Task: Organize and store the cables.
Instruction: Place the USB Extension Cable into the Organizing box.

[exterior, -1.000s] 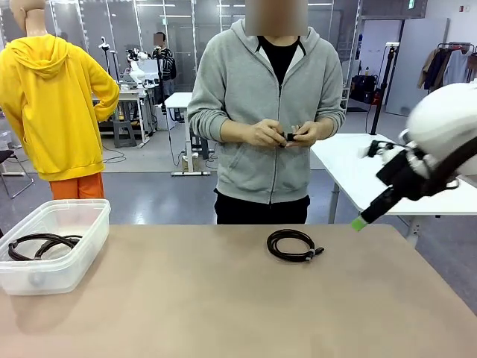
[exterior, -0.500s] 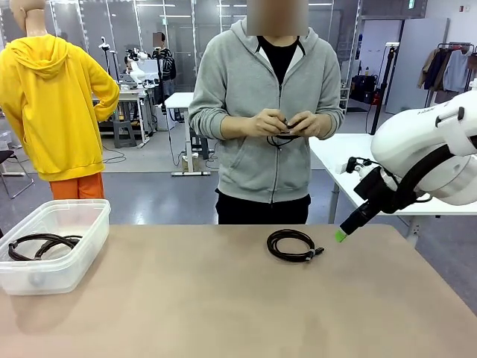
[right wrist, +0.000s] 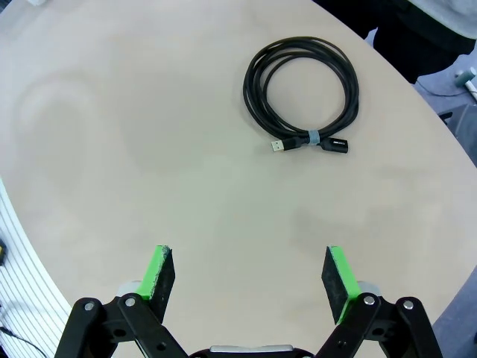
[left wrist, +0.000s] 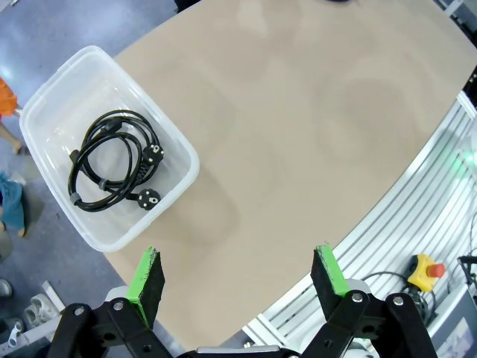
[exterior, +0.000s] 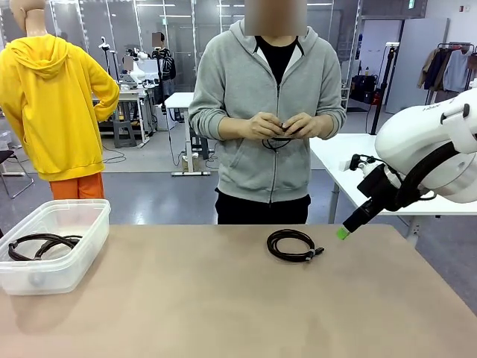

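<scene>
Cable coil (exterior: 292, 245) near far edge of table (exterior: 223, 306) — open room around.

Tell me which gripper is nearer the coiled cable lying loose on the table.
Right. The right gripper hovers open just right of the cable; the left gripper hangs open far off to its left, near the clear bin.

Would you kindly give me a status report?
Left tool, right tool open, empty. Loose cable coiled on table; plugged cable in bin. Path clear.
</scene>
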